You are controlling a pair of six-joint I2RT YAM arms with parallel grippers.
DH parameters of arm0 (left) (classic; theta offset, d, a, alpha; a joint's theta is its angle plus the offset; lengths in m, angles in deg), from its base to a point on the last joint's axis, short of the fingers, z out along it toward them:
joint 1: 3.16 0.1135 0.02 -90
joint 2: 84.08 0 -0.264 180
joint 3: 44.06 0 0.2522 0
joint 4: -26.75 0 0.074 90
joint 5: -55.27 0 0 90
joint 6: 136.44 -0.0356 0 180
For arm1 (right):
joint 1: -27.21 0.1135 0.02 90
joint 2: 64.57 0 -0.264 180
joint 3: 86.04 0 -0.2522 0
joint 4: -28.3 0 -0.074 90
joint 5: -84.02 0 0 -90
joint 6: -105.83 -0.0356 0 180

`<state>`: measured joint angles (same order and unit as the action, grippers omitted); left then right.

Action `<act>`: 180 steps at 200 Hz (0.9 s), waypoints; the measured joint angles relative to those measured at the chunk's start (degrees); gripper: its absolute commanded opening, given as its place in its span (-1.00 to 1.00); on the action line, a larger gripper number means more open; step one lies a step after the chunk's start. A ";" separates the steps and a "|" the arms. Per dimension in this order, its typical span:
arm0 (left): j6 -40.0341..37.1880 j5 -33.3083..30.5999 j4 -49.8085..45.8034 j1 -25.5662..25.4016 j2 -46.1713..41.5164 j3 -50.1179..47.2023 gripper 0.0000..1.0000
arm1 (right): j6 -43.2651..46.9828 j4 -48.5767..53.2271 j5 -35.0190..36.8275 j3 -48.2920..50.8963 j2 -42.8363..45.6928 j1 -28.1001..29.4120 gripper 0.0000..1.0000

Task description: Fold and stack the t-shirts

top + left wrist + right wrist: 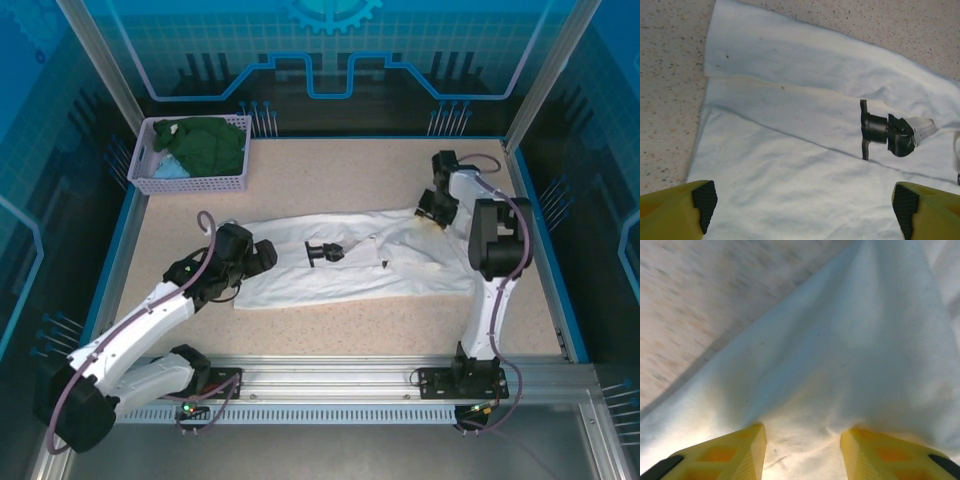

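- Aluminium rail runs along the near edge of the table and carries both arm bases
- Just beyond it, the left gripper hangs over the left end of the white t-shirt; from above its jaws are hard to read, but the left wrist view shows its yellow fingers spread wide with nothing between them, released
- The white t-shirt lies across the middle of the table, folded lengthwise into a long band; the left wrist view brings out fold lines running along it that look faint from above
- The black print sits near the middle of the band, a small dark mark in the top view
- At the far right end of the band, the right gripper meets the cloth; its wrist view shows white fabric bunched between the yellow fingers, part open on the shirt
- In the far left corner a lavender mesh basket holds a dark green t-shirt and a light blue t-shirt
- The table is speckled beige with a blue border, and blue panels with a gear motif close off the back
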<state>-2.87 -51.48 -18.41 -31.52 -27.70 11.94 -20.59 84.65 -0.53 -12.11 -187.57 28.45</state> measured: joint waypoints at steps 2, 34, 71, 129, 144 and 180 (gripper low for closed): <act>-0.09 -0.04 -0.24 0.00 -0.39 -0.11 0.90 | -0.15 0.20 0.17 -0.87 -0.57 0.31 -0.06; -0.20 -1.05 -1.44 0.00 -3.61 -1.49 0.97 | -1.07 7.15 1.95 -19.08 -11.37 4.07 -0.05; -0.17 -1.07 -1.36 0.02 -3.50 -2.49 0.97 | -1.29 14.34 1.55 -49.16 -28.13 7.98 0.01; 0.02 2.60 2.10 0.39 -0.59 -6.25 0.91 | -2.27 12.35 -6.95 -63.93 -35.28 9.16 0.31; 0.07 5.46 4.11 0.39 2.86 -7.30 0.82 | -2.47 10.88 -8.02 -59.17 -30.60 9.22 0.31; -0.24 11.37 7.89 0.09 12.79 -7.34 0.58 | -3.34 8.39 -7.15 -39.30 -8.17 9.35 0.17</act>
<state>-3.11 -40.12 -10.52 -31.43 -14.91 4.59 -23.93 93.04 -7.67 -51.41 -195.74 37.80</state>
